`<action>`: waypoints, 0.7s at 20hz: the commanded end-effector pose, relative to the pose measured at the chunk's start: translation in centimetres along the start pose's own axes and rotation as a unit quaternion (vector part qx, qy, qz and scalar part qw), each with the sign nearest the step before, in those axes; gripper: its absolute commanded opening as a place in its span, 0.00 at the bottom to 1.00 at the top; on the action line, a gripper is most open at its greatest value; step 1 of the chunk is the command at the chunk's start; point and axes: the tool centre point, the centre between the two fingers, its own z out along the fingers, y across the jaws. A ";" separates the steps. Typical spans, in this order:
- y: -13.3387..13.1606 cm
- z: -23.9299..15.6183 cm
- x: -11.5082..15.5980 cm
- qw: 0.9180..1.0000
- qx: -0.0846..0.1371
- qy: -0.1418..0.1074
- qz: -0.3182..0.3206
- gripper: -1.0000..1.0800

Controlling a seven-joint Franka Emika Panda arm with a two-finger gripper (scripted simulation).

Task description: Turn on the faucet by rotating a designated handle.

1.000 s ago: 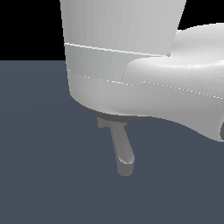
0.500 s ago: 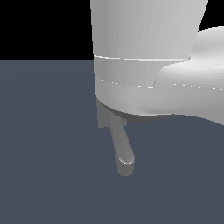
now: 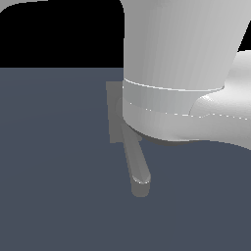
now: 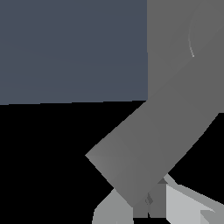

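Observation:
The dull grey faucet (image 3: 113, 112) is mostly hidden behind my white arm in the exterior view. Only a strip of its square base and its thick round-ended spout (image 3: 138, 169), pointing toward the camera, show. In the wrist view the faucet body (image 4: 183, 52) fills one side, and the flat straight handle (image 4: 144, 148) juts from it, its square end close to my gripper (image 4: 148, 209). The fingers (image 4: 111, 213) seem to meet just past the bar's end, holding nothing. The gripper is hidden in the exterior view.
A flat dark blue-grey floor (image 3: 54, 171) surrounds the faucet. My white arm link (image 3: 181, 63) hangs close over the faucet's hub and covers it in the exterior view.
My arm has shifted toward the exterior view's right, uncovering a strip of the faucet's square base. The spout has not moved.

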 end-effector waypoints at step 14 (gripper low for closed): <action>-2.8 -0.1 4.6 1.000 -0.002 0.027 -0.005 0.00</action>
